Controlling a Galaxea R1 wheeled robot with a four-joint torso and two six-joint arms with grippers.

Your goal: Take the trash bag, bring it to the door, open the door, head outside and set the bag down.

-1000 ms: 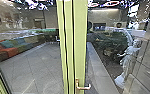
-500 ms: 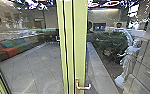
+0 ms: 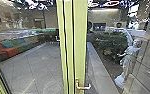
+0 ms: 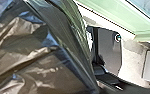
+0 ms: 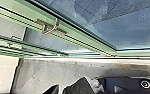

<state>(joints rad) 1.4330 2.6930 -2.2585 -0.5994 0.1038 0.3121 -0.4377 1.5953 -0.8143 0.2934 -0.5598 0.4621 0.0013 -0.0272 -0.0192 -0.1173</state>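
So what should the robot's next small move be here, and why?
Probably ease the right arm towards the bent metal handle on the green door frame: nothing touches it, and the shiny black plastic trash bag looms in the left wrist view, so the right seems freer.

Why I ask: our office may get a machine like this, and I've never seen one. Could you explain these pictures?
This is a wheeled robot with two arms. The head view, taken from high up, looks at a pale green door frame with a metal handle. Through the glass are a tiled floor, a colorful sofa and a pale statue. The left wrist camera looks closely at a dark, shiny trash bag, probably carried by that arm. The right wrist camera also sees a handle on green framing.
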